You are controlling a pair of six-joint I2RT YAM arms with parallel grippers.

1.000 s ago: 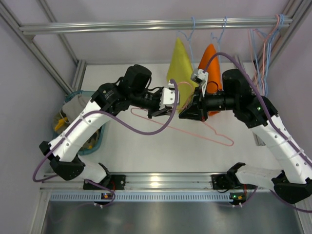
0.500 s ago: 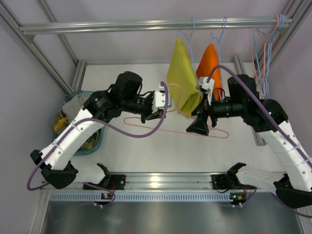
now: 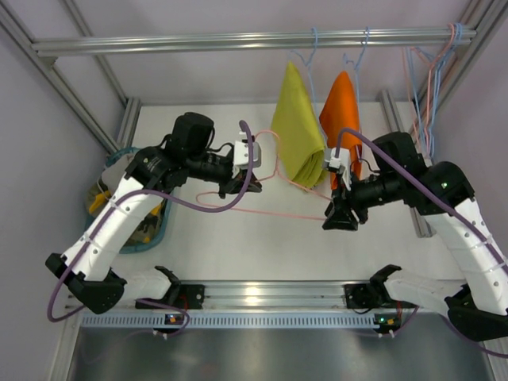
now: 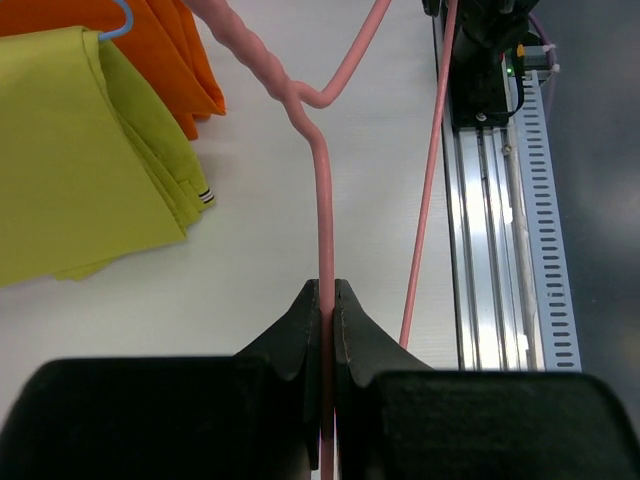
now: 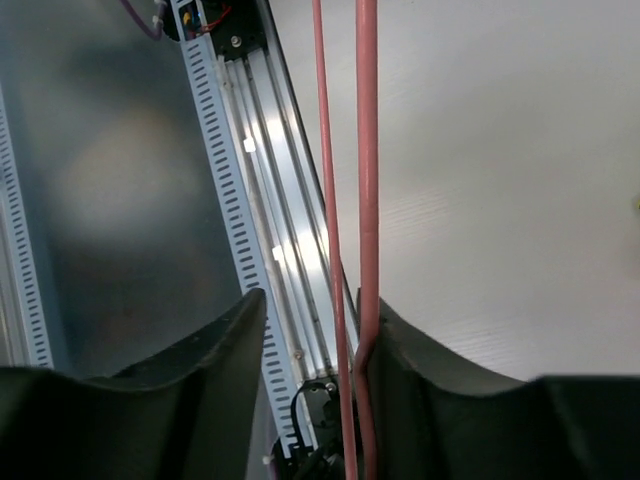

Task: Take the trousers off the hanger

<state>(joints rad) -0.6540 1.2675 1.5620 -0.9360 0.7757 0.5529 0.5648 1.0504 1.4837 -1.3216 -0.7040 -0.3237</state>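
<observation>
My left gripper (image 3: 246,181) is shut on the left shoulder of a bare pink wire hanger (image 3: 278,213), held above the table; its fingertips (image 4: 327,290) pinch the wire (image 4: 322,200). My right gripper (image 3: 337,218) is open at the hanger's right end. Two pink wires (image 5: 367,150) run between its jaws (image 5: 318,305), and one rests against the right finger. Pale grey cloth (image 3: 123,168) and yellow-and-dark printed cloth (image 3: 101,198) lie in the teal basket (image 3: 152,238) at the left, partly hidden by my left arm.
A yellow cloth (image 3: 298,135) and an orange cloth (image 3: 340,99) hang on blue hangers from the overhead rail (image 3: 198,41); both also show in the left wrist view (image 4: 70,160). Several spare hangers (image 3: 430,71) hang at the far right. A metal track (image 4: 490,250) runs along the table's near edge.
My left gripper has moved left with the pink hanger. My right gripper has moved right and nearer, along the hanger to its end.
</observation>
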